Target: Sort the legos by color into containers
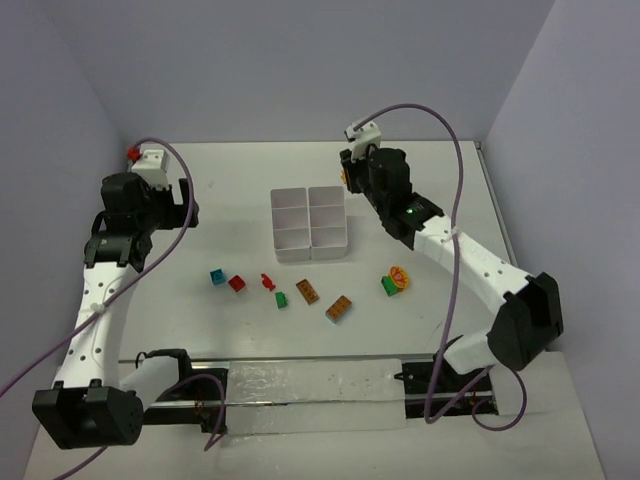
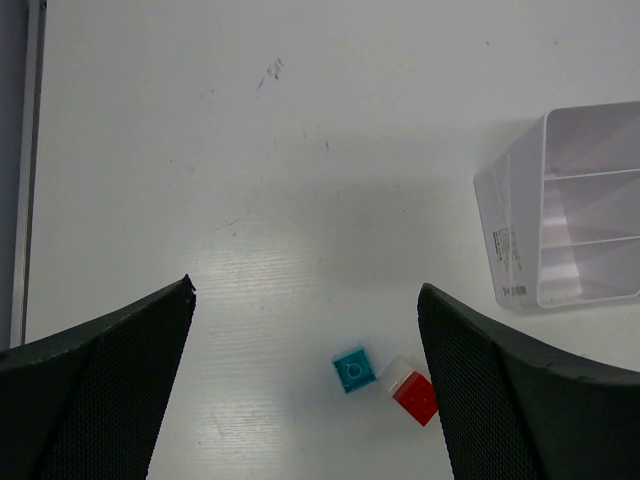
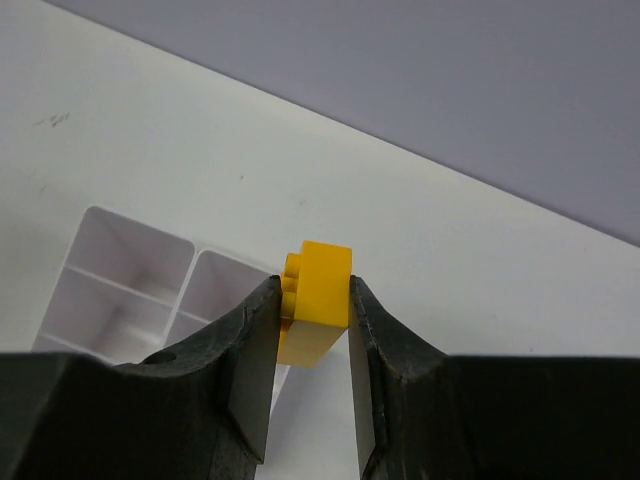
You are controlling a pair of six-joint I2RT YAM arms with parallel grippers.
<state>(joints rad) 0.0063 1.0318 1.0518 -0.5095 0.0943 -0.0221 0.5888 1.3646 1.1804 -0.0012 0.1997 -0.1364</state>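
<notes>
Beside two trays (image 1: 296, 252) — eight loose legos (image 1: 307, 291).

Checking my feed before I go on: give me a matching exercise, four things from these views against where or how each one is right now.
Things:
1. yellow brick
2. teal brick
3. white trays
4. left fingers

States:
A. spread apart above the table
B. lying beside a red brick
C. clamped between the right fingers
D. standing mid-table, open side up

Pairs: 1-C, 2-B, 3-D, 4-A.
</notes>
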